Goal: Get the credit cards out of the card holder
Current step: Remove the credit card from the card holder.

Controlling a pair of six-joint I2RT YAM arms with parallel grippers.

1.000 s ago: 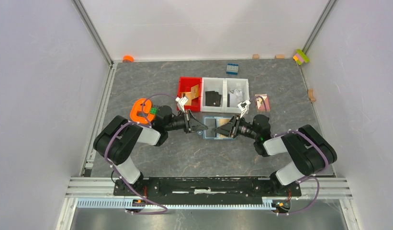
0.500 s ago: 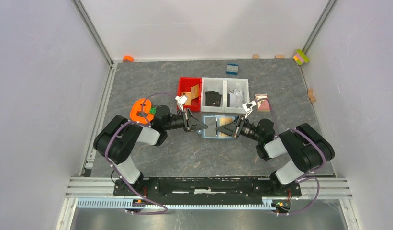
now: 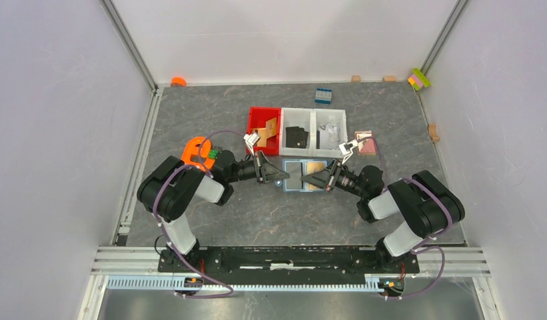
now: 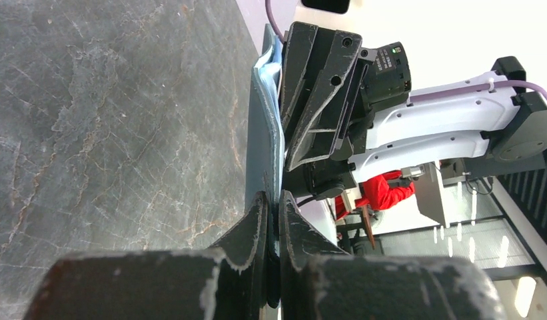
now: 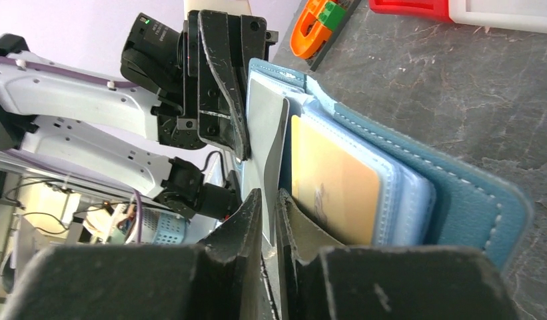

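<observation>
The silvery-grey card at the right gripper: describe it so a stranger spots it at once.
Find the row of bins mid-table; just in front sits the open blue card holder. The silvery-grey card juts from it, pinched by the right gripper: plain grey, unlike the tan-gold card tucked in beside it.

The right fingers [image 5: 238, 230] hide the grey card's [image 5: 265, 127] lower end.

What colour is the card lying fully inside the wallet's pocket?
Tan-gold. The card sits in the wallet pocket; the right wrist view shows it best.
</observation>
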